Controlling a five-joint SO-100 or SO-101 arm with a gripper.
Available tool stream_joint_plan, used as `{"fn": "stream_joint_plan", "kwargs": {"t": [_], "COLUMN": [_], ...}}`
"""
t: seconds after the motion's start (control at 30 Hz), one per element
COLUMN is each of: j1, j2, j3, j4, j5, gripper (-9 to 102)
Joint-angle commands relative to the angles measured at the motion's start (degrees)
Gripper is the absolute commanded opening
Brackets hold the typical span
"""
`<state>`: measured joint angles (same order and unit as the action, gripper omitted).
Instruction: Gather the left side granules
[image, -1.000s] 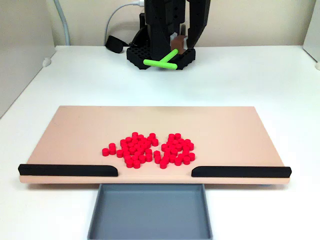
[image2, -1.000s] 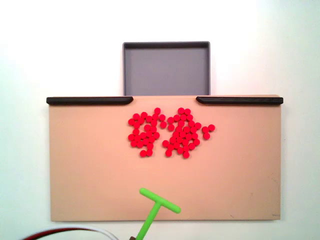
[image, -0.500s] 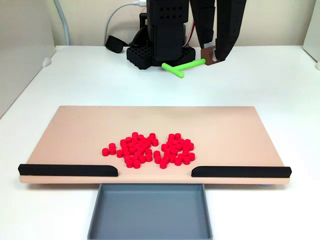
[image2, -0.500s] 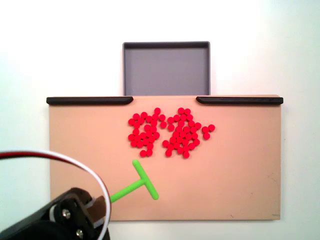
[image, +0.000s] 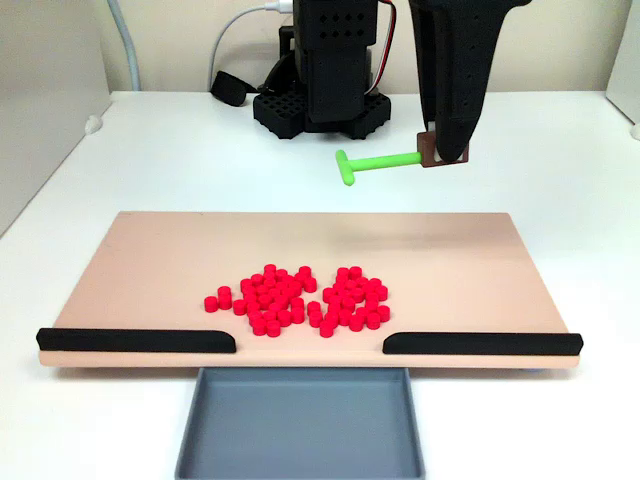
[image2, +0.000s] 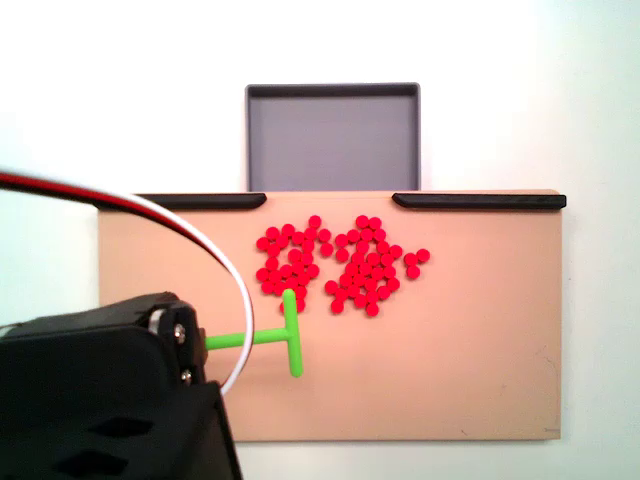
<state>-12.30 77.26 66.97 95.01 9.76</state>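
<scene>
White tabletop (image: 150, 160) carrying a long tan board (image: 480, 260) with two black end rails (image: 135, 340) whose central gap opens onto a grey tray (image: 300, 420), presumably so swept pieces drop through. Black arm (image: 455, 70) raised behind the board, its fingers (image: 441, 150) closed on the brown block at the stem end of a green T-shaped tool (image: 375, 162), crossbar held out sideways as a pushing edge. Granules (image: 300, 298): two adjoining red clusters mid-board near the gap; in a fixed view from above the crossbar (image2: 292, 333) hangs just beside the left-hand cluster (image2: 290, 265).
</scene>
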Motion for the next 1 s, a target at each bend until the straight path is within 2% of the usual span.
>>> {"fn": "stream_joint_plan", "kwargs": {"t": [0.0,0.77,0.97], "j1": [-1.6,-5.9,-6.6], "j2": [-0.4,-15.6,-18.4], "j3": [-2.0,-19.0,-19.2], "j4": [-0.3,0.4,0.4], "j5": [1.8,9.4,9.9], "gripper": [0,0,0]}}
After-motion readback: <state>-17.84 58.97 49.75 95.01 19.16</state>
